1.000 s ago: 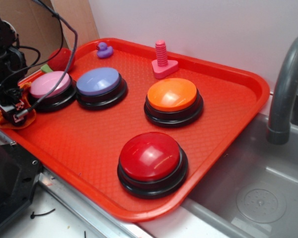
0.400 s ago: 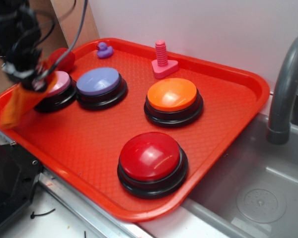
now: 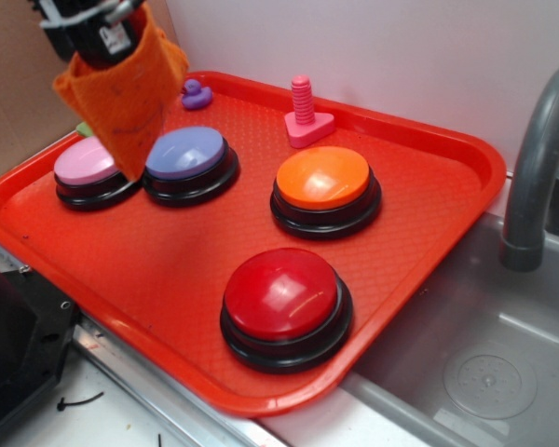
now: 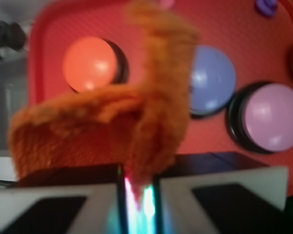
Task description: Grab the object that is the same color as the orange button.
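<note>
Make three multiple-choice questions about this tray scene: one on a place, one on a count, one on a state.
1. Where is the orange cloth?
A. Flat on the tray
B. Hanging from the tool above the tray
C. In the sink

2. How many dome buttons stand on the red tray?
A. Two
B. Three
C. Four

3. The tool is:
A. Shut on the cloth
B. Open and empty
C. Pressing the orange button

Answers: 1 B, the cloth dangles clear of the tray. 2 C, pink, purple, orange and red. 3 A, the wrist view shows the cloth pinched between the fingers.

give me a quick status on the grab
Gripper jaws shut on orange cloth, lifted clear of the tray. Cloth hangs above the pink button and purple button. Orange button untouched. Nothing in the way.
</note>
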### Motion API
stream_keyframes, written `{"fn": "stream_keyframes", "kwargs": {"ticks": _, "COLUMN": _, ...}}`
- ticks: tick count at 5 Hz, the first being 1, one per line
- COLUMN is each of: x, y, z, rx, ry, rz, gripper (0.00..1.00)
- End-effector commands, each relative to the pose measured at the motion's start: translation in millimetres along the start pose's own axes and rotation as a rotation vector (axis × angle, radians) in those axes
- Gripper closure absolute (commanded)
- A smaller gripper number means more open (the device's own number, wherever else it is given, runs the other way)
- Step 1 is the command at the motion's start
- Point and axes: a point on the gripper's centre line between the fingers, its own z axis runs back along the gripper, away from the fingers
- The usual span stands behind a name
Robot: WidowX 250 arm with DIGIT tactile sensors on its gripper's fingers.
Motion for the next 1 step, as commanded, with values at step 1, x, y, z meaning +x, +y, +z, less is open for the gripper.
{"fn": "stream_keyframes", "kwargs": {"ticks": 1, "x": 11.4, "y": -5.4, "z": 29.2, "rx": 0.002, "ry": -0.075, "rz": 0.045, "gripper": 1.0}}
